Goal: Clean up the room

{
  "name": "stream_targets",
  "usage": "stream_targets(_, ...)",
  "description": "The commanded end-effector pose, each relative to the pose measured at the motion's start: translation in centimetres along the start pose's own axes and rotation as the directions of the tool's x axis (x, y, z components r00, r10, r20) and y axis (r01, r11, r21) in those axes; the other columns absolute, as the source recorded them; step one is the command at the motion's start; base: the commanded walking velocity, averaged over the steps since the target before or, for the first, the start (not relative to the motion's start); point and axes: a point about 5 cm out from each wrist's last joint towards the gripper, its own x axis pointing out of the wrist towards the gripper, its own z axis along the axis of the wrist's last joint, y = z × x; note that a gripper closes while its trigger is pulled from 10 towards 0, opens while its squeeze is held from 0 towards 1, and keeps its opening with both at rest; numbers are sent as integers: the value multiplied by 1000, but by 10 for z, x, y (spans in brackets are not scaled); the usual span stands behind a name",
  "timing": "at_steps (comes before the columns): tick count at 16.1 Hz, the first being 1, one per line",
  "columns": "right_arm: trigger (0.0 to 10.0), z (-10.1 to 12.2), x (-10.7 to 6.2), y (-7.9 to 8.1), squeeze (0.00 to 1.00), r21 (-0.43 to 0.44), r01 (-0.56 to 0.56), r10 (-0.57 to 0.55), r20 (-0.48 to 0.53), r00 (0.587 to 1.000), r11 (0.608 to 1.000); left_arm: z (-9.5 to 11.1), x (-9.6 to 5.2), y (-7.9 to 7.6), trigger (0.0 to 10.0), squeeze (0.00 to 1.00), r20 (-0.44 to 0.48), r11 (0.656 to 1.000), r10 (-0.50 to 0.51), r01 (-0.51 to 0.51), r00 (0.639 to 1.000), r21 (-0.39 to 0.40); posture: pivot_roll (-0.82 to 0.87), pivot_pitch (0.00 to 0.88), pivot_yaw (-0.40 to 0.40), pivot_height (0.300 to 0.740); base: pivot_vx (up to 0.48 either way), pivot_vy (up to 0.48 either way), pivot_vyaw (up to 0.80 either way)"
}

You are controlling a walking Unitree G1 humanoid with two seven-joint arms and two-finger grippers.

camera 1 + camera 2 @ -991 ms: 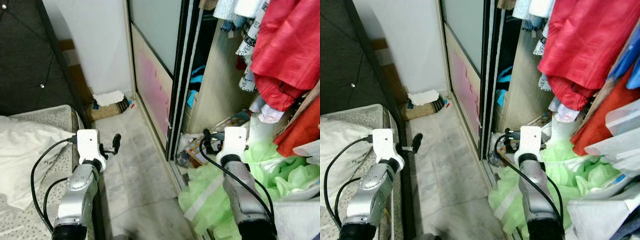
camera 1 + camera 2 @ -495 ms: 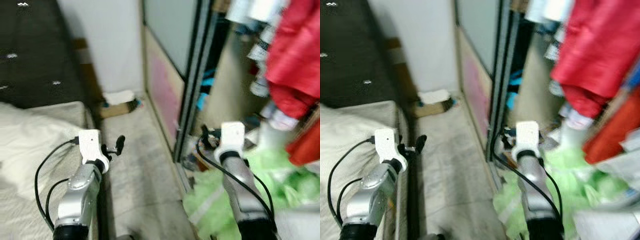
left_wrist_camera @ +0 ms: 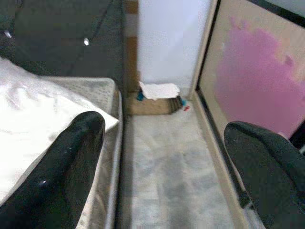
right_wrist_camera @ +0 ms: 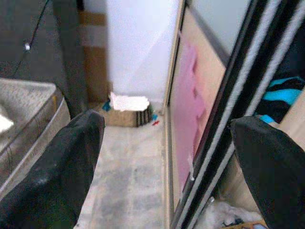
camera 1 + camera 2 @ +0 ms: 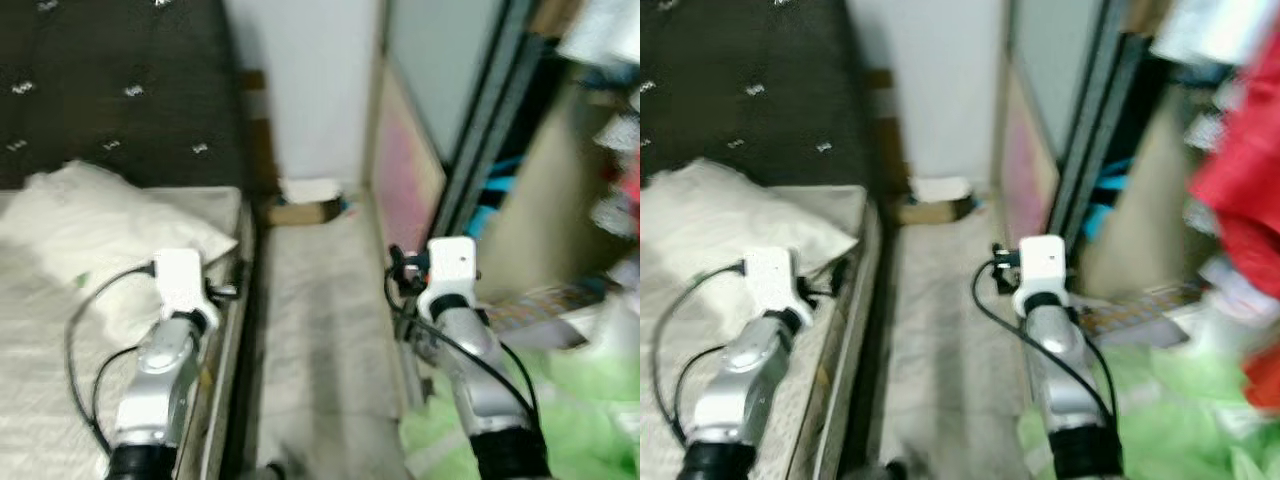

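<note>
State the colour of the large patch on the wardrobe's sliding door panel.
Pink, on the beige sliding door panel; clearest in the left wrist view.

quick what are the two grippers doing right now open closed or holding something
Left gripper: open, holding nothing, over the edge of the bed.
Right gripper: open, holding nothing, over the floor by the wardrobe door.
</note>
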Motion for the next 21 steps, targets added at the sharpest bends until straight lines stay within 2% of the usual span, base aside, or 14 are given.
stream_targets(1, 10000, 4, 2, 7, 0, 18, -19, 19, 13, 1000, 1000, 1, 0, 5, 10000, 0, 0, 1000, 3, -3, 1000, 8, -25, 0, 5, 740, 0, 0, 800)
stream_targets(7, 10000, 7, 3, 6, 0, 18, -35, 35, 28, 999, 999, 3, 3, -2, 10000, 0, 29, 1000, 18, -19, 999, 22, -31, 0, 7, 740, 0, 0, 800)
stream_targets(9, 10000, 13, 5, 16, 0, 14, -98, 97, 59, 993, 995, 4, 1, -1, 10000, 0, 50, 1000, 11, -12, 999, 24, -27, 0, 2, 740, 0, 0, 800)
stream_targets(17, 10000, 14, 7, 16, 0, 14, -106, 105, 68, 992, 994, 3, 3, -3, 10000, 0, 62, 999, 24, -25, 998, 20, -36, 0, 2, 740, 0, 0, 800)
stream_targets(21, 10000, 18, 10, 23, 0, 27, -114, 111, 80, 991, 993, 6, 5, -6, 10000, 0, 70, 1000, 12, -14, 997, 26, -36, 0, 9, 740, 0, 0, 800)
